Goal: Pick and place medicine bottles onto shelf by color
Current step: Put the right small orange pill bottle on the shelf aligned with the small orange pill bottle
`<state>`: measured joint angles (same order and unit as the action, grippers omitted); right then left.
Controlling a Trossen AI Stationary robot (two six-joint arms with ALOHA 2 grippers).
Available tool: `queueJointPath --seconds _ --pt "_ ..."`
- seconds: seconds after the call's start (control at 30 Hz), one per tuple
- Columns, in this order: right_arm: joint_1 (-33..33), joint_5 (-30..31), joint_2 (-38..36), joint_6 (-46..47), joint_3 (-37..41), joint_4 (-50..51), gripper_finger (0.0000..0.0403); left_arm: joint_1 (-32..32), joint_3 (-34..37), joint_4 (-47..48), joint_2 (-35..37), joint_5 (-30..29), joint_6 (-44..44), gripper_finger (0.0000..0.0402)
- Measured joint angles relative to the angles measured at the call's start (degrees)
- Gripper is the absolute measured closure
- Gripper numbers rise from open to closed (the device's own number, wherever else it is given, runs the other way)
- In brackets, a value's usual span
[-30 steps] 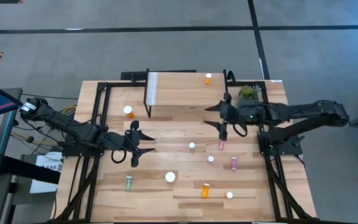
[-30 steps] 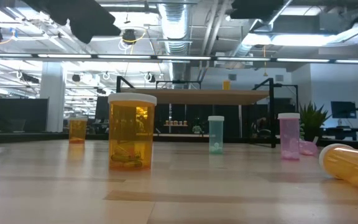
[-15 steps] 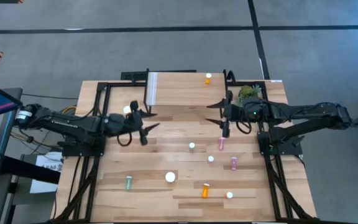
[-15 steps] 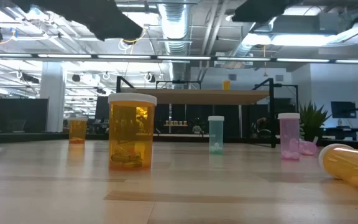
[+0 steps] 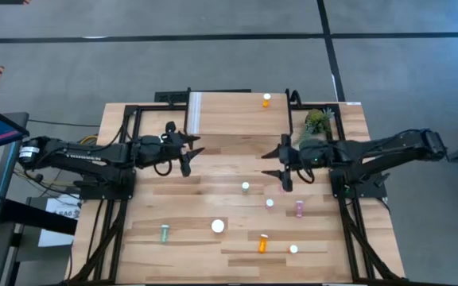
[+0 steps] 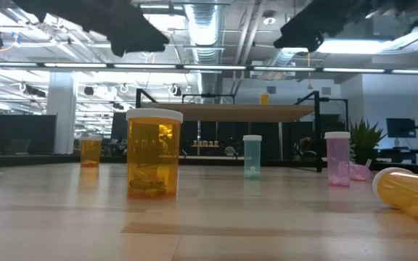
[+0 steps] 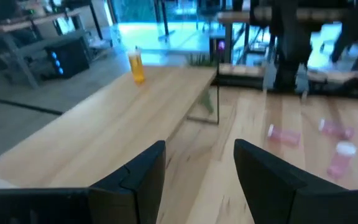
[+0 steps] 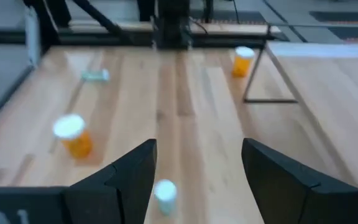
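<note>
The shelf [image 5: 237, 117] stands at the table's far middle, with one small orange bottle [image 5: 266, 99] upright on it. The other bottles are spread over the near half of the table: a large orange one [image 5: 218, 226], a pale green one [image 5: 164, 233] lying down, an orange one [image 5: 263, 242] lying down, a pink one [image 5: 299, 208], and white-capped ones [image 5: 246, 187] [image 5: 269, 203]. My left gripper [image 5: 189, 153] is open and empty by the shelf's near left corner. My right gripper [image 5: 270, 164] is open and empty in front of the shelf's right end, above the table. An orange bottle [image 8: 242, 60] stands by the shelf's leg.
A small green plant [image 5: 316, 119] stands right of the shelf. Black frame rails [image 5: 126, 151] run along the table's left and right sides. In the low view the large orange bottle [image 6: 153, 152] stands nearest, with green [image 6: 252, 156] and pink [image 6: 337, 158] bottles behind it.
My left gripper has gone from the table's middle left toward the far edge and a little right, up to the shelf's near left corner. My right gripper has gone a little toward the near edge, over the spot where a pink bottle lay. No bottle has moved.
</note>
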<state>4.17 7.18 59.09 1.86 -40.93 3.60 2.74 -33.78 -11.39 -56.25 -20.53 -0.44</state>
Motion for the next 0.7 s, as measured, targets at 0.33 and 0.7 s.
queueJointPath --seconds 0.33,0.7 --pt "4.32 -3.09 10.83 8.21 6.60 -19.30 0.0143 -1.00 0.00 -2.69 0.00 -0.70 -6.33 0.0221" --pt "11.26 -1.15 20.22 14.67 6.49 -27.45 0.0143 -5.56 0.00 10.60 -1.54 -0.24 -18.12 0.0221"
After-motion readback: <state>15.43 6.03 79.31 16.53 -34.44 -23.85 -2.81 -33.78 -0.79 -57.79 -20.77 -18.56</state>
